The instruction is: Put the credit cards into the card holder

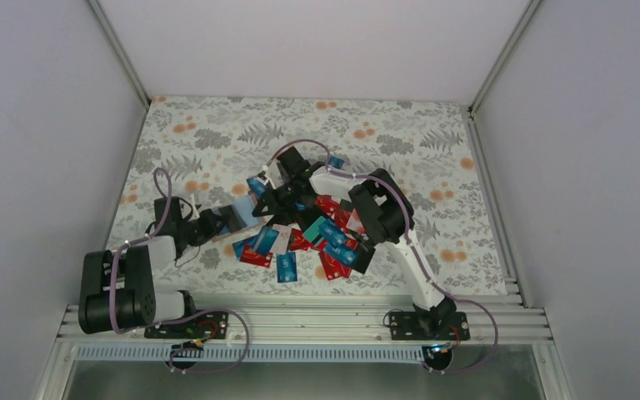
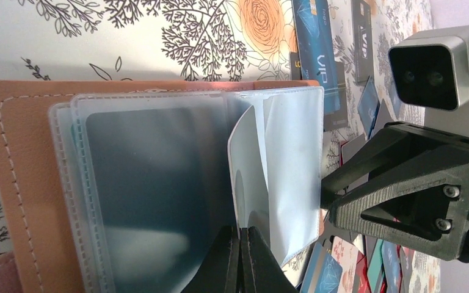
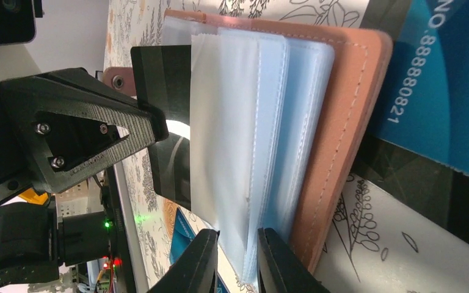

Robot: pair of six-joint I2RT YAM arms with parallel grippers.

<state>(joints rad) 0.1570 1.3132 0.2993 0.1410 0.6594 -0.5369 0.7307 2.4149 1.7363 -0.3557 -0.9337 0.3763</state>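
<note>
Showing VIP credit cards, open card holder

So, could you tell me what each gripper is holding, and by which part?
The right gripper pinches the clear sleeves of the card holder at their edge; the left gripper seems to pinch a black card's edge.
</note>
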